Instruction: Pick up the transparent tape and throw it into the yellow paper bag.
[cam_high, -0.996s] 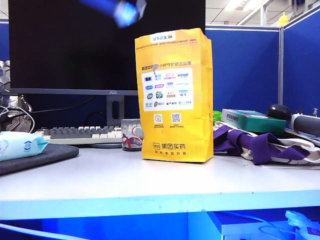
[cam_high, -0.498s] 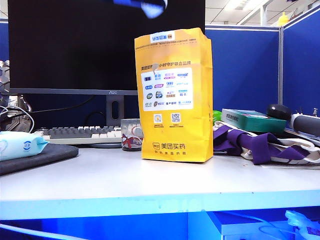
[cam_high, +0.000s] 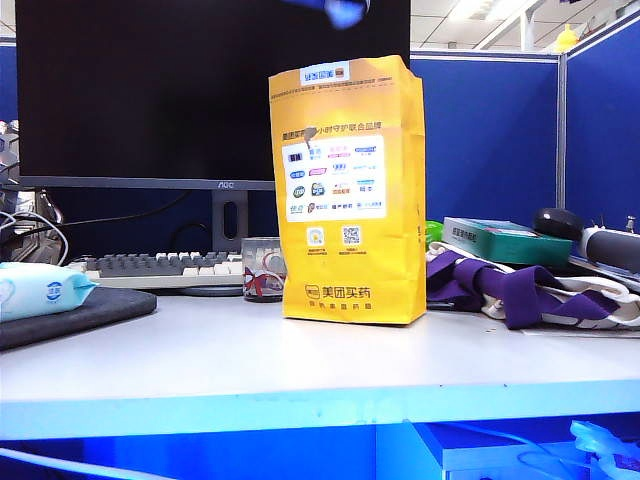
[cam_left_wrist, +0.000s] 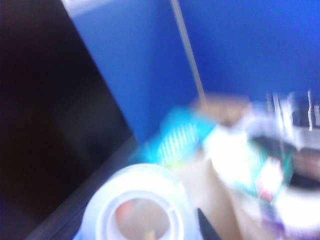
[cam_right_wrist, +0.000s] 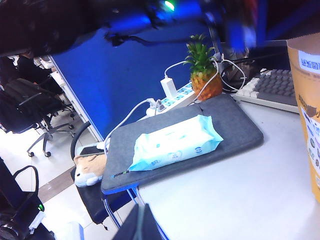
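Note:
The yellow paper bag (cam_high: 345, 190) stands upright in the middle of the desk, its white logo panel facing the exterior camera; its edge (cam_right_wrist: 306, 115) also shows in the right wrist view. High above the bag's open top, a blue-white blur at the picture's upper edge is my left gripper (cam_high: 340, 10). In the blurred left wrist view the transparent tape (cam_left_wrist: 140, 205), a pale ring, sits between its jaws, one dark fingertip (cam_left_wrist: 207, 230) beside it. My right gripper (cam_right_wrist: 142, 225) hovers off the desk's left corner, its dark fingers together and holding nothing.
A glass cup (cam_high: 263, 268) stands left of the bag, before a keyboard (cam_high: 160, 268) and black monitor (cam_high: 150, 90). A wipes pack (cam_high: 40, 288) lies on a grey pad (cam_right_wrist: 200, 145). A purple-white cloth (cam_high: 520, 290) and green box (cam_high: 505, 240) lie right.
The left gripper with the tape has moved right along the top of the exterior view, from left of the bag to above its opening. The bag has not moved.

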